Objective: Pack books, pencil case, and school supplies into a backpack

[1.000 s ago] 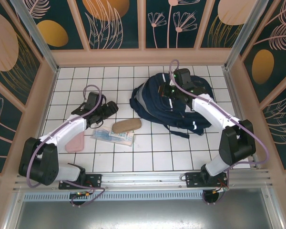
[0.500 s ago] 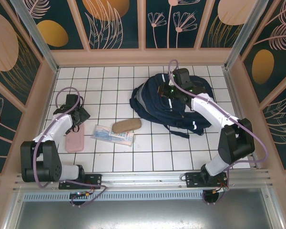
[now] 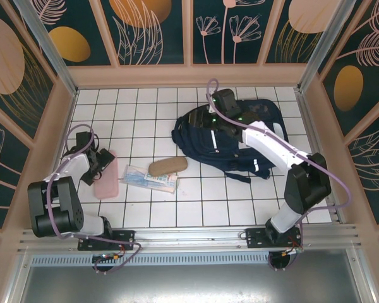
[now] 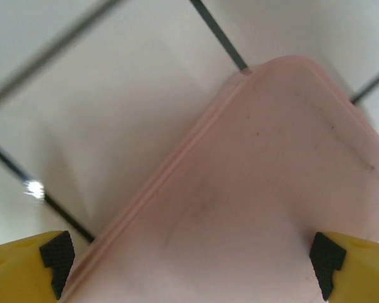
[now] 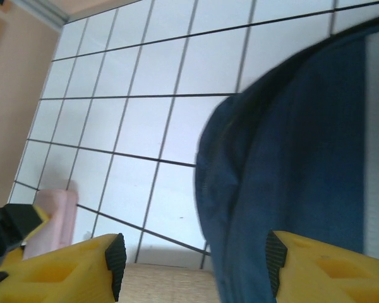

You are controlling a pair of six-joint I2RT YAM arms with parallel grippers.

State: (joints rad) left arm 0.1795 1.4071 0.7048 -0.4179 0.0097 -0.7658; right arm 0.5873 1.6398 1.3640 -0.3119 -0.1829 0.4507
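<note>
The navy backpack (image 3: 205, 142) lies flat on the far right part of the white tiled table (image 3: 145, 113), with a white stripe (image 5: 376, 139) down its fabric and a dark strap (image 3: 237, 175) trailing off its near edge. The right gripper (image 3: 216, 108) hangs over the bag's far left corner. In the right wrist view its yellow fingers (image 5: 91, 268) stand apart with nothing clamped between them, and the bag's rounded edge runs down through the gap. Just beside the bag's near left edge lies a tan pouch (image 3: 167, 166). It rests partly on a flat clear packet (image 3: 145, 178) with white and light-blue contents, which extends toward the near side. Further left, a little apart from the packet, a pink case (image 3: 107, 180) lies flat on the tiles, close to the left wall. The left gripper (image 3: 100, 161) is down over the far end of this case. In the left wrist view its two black-padded fingertips (image 4: 54, 255) are spread wide on either side of the case's rounded end. Whether the pads touch the case cannot be told.
</note>
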